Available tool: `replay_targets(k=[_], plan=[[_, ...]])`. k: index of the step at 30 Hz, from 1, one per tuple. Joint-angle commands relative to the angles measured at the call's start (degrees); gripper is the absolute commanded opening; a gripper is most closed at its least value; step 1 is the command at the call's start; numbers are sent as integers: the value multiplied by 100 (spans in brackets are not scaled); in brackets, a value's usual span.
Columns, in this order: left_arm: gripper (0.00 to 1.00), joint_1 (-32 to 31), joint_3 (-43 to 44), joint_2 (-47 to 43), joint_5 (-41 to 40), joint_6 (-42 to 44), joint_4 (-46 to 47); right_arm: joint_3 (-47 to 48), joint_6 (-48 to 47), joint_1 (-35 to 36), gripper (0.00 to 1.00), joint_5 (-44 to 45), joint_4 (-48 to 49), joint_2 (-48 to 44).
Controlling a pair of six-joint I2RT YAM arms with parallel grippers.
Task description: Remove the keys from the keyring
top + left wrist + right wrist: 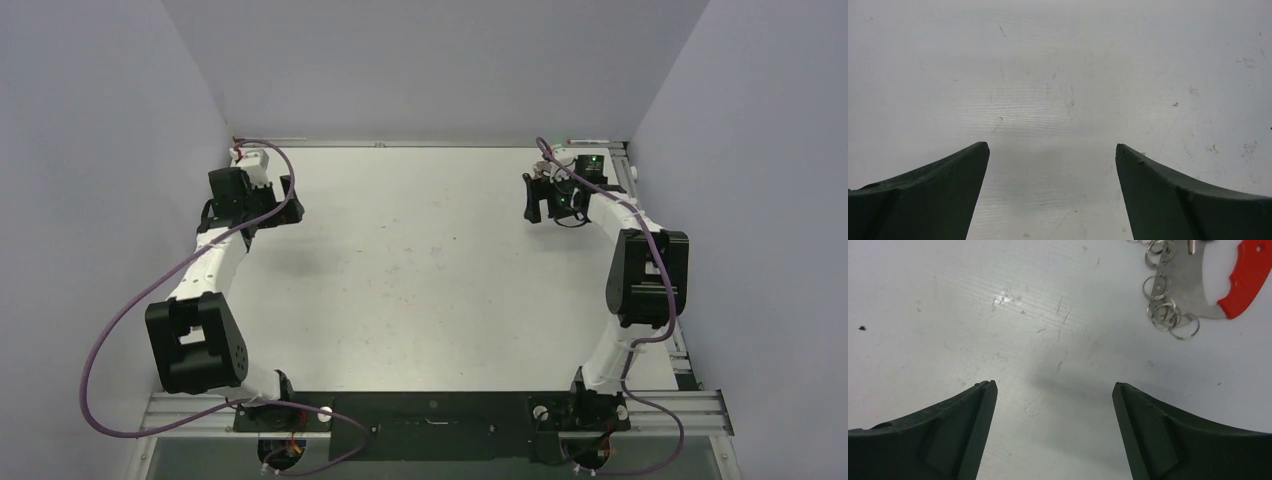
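Right claw (1054,387) is hanging released over the counter (948,315), left claw (1052,150) likewise; the keyring (1198,282) is lying at my right-wrist view's top-right corner. I'm fearing its thin wire rings (1168,312) skidding away if a finger nudges them

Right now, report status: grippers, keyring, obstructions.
Left gripper open, empty. Right gripper open, empty. Grey-and-red curved keyring with silvery wire rings lies beyond right gripper, untouched. Nothing between.

Part of keyring (1188,285) off-frame

One grey-and-red keyring band (1188,285), several wire rings (1168,315), two grippers (1052,150) (1054,385)
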Motion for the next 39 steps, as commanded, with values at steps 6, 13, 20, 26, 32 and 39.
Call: replay_targets(k=[6, 13, 20, 26, 32, 39], plan=[[96, 61, -108, -418, 96, 47, 167, 2377, -138, -7, 90, 1020, -207, 1581], [96, 88, -160, -437, 158, 34, 227, 3643, 104, 12, 91, 1520, -195, 2565], [96, 89, -139, -446, 195, 12, 205, 4269, 251, 146, 98, 1947, -70, 3222], [96, 103, -150, -453, 204, -5, 223, 4473, 230, 224, 85, 2164, 35, 3482], [96, 98, -152, -479, 136, -6, 245, 4349, 246, 290, 60, 2041, -140, 3480], [96, 108, -117, -509, 121, 3, 226, 3621, 129, 444, 34, 1596, -402, 3097]])
